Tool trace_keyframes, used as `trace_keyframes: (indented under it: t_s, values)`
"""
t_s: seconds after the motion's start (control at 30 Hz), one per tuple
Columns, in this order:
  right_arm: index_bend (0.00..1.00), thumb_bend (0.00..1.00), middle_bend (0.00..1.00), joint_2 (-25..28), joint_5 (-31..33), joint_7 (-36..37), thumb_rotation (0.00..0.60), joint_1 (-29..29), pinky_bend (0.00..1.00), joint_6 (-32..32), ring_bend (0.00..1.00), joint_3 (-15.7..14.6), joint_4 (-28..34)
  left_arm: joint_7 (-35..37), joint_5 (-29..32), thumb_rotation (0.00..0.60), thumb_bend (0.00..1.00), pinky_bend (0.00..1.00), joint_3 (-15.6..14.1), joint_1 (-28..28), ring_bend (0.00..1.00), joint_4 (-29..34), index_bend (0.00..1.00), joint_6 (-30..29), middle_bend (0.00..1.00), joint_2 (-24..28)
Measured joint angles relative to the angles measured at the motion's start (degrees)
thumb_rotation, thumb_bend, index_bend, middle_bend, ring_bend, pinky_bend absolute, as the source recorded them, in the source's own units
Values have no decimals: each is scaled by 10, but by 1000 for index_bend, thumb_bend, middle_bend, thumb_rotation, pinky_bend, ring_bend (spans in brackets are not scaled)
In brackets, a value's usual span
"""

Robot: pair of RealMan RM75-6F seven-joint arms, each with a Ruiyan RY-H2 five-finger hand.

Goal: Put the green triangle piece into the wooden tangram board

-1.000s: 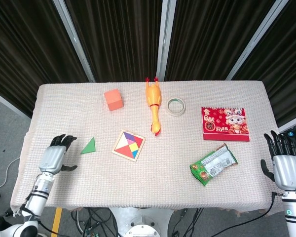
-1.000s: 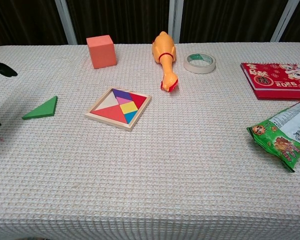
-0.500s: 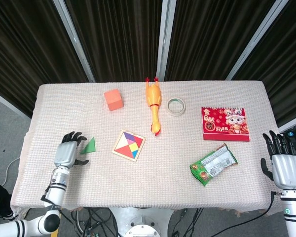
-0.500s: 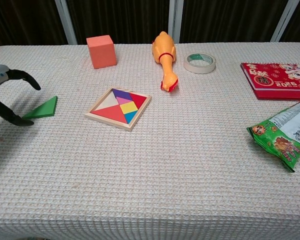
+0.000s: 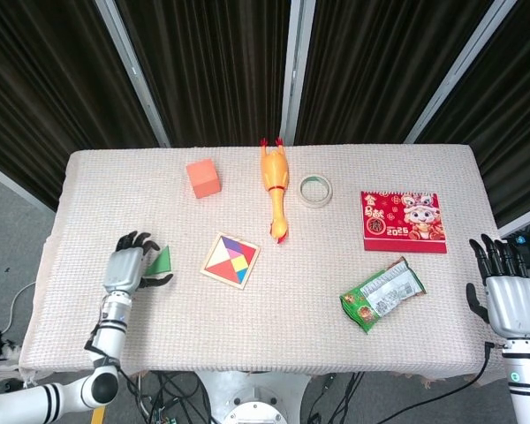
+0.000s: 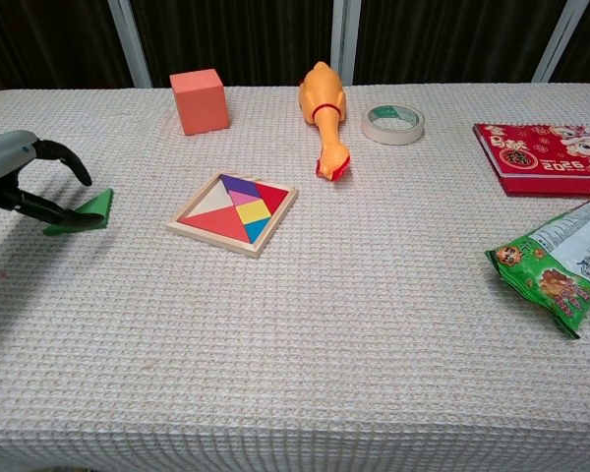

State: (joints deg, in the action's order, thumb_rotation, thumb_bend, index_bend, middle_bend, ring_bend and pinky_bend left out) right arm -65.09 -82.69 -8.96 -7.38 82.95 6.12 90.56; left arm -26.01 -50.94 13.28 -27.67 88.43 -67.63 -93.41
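Fingers [image 6: 59, 153] of the left hand [image 5: 128, 268] arch over the green triangle piece [image 6: 91, 208].

The puzzle board [image 5: 231, 260] lies on the table [image 5: 274, 344]. The triangle [image 5: 162, 259] lies just left of it, under the left hand [image 5: 130, 268]. Behind the board sit the block [image 5: 202, 177], the toy chicken [image 5: 276, 187] and the tape ring [image 5: 315, 190] (all in a row). The calendar [image 5: 403, 221] lies far right, the snack bag [image 5: 383, 292] in front of it.
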Motion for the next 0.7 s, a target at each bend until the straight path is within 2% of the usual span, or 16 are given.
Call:
trace_keyframes:
  t_s: [0.1, 0.17, 0.7]
  values:
    - [0, 420, 0, 1, 0, 1, 600, 0, 0, 0, 0, 0, 0, 0, 13, 325, 131, 69, 2, -4, 20, -5, 333, 7, 135, -4]
    - [0, 420, 0, 1, 0, 1, 600, 0, 0, 0, 0, 0, 0, -2, 16, 304, 130, 69, 2, -7, 20, -11, 333, 7, 135, -9]
    - [0, 426, 0, -3, 0, 6, 600, -1, 0, 0, 0, -2, -6, -50, 14, 292, 124, 68, -21, -9, 20, -34, 332, -22, 135, -20]
